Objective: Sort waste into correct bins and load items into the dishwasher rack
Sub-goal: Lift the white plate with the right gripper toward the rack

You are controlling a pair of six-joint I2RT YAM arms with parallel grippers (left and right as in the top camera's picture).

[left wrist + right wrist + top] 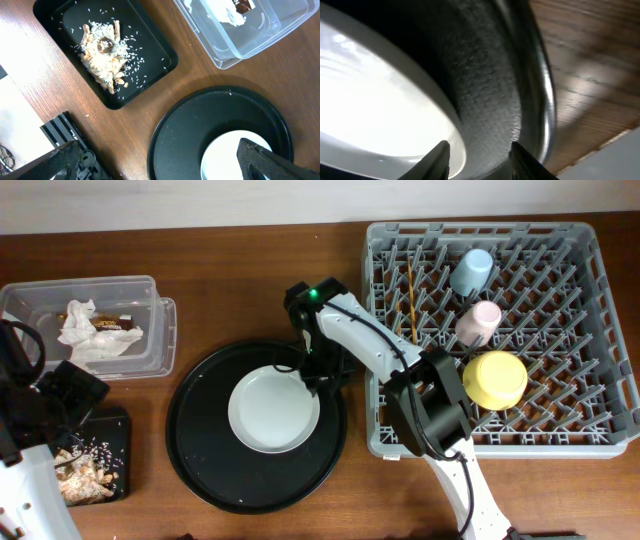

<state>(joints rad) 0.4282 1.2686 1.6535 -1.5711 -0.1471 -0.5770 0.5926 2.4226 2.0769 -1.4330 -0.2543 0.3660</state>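
The round white-grey plate [272,411] lies on the large round black tray [200,450]. My right gripper [318,376] is open at the plate's upper right edge; in the right wrist view its fingers [481,161] straddle the plate's rim [380,95]. My left gripper [72,394] is open and empty, hovering between the tub and the flat black tray; its fingers [160,167] show wide apart. The clear tub [150,330] holds the tissue [85,330] and brown wrapper [125,333]. The flat black tray [118,430] holds the food scraps [80,475]. The rack [590,430] holds the blue cup [471,271], pink cup [479,322], yellow bowl [494,378] and chopsticks [410,300].
The right arm's links cross the rack's front left corner [385,440]. The left wrist view also shows the scraps [102,55], the tub [260,45], the round tray [190,130] and the table's edge [20,115].
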